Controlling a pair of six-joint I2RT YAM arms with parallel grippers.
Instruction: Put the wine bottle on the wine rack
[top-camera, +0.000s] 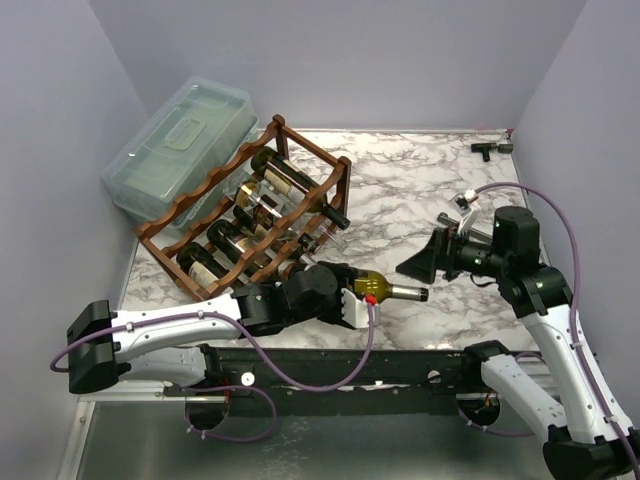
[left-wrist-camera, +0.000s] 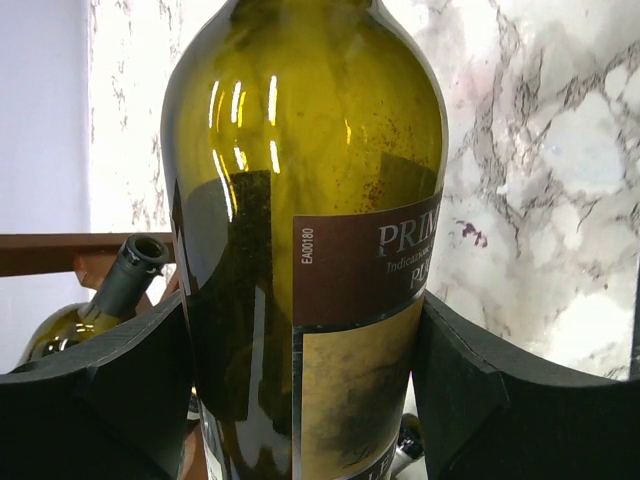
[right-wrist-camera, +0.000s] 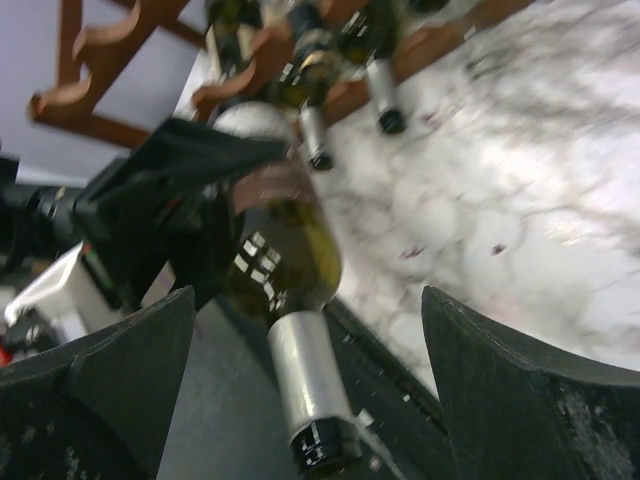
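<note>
The left gripper (top-camera: 347, 297) is clamped round the bottle (top-camera: 388, 290), neck pointing right toward the right gripper (top-camera: 420, 262), whose jaws are wide apart and clear. The rack (top-camera: 215, 185) lies back-left, nearest the left arm.

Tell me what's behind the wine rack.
A clear plastic lidded box lies behind the wine rack. The rack covers the box's lower near edge, and what the box holds cannot be made out.
</note>
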